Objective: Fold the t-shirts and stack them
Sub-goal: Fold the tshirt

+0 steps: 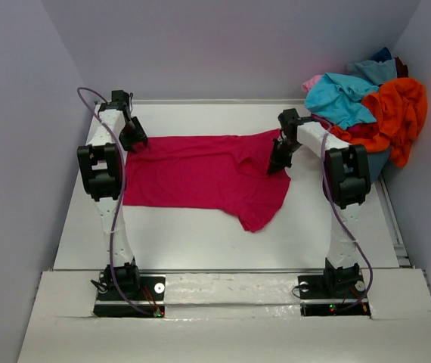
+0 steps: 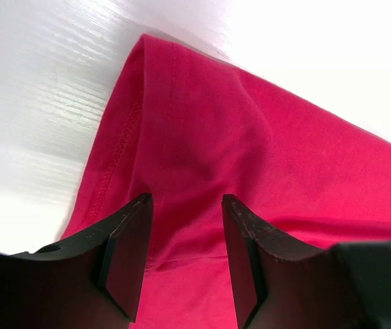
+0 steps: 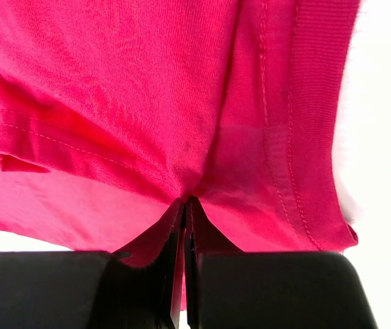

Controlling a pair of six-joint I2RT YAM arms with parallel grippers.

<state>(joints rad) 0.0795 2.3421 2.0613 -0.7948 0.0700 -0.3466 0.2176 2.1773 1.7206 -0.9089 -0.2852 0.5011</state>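
White tabletop (image 1: pixel 200 242) spreads beneath both arms. Across it, reaching from the left claw (image 1: pixel 134 142) to the right claw (image 1: pixel 278 165), lies the crimson t-shirt (image 1: pixel 193 178). It is mostly flat, with one part trailing toward the arm bases below the right claw. Beyond the right claw and out to its right, in the far corner, sits a heap of t-shirts (image 1: pixel 374 132). There the orange t-shirt (image 1: pixel 403 112) is on the side away from the claw and the turquoise t-shirt (image 1: pixel 340 98) on the side nearer it. A pink t-shirt (image 1: pixel 311 82) and a dark blue t-shirt (image 1: pixel 382 54) peek out at the back.

In the left wrist view the left claw (image 2: pixel 185 202) stands over the crimson t-shirt's corner with its jaws spread. Crimson cloth fills the gap between them, and a stitched hem runs just to the left. Whether the fingers touch the cloth cannot be told. In the right wrist view the right claw (image 3: pixel 185 205) is pressed together, pinching a small ridge of the crimson t-shirt between its tips. A double-stitched hem runs just to its right.
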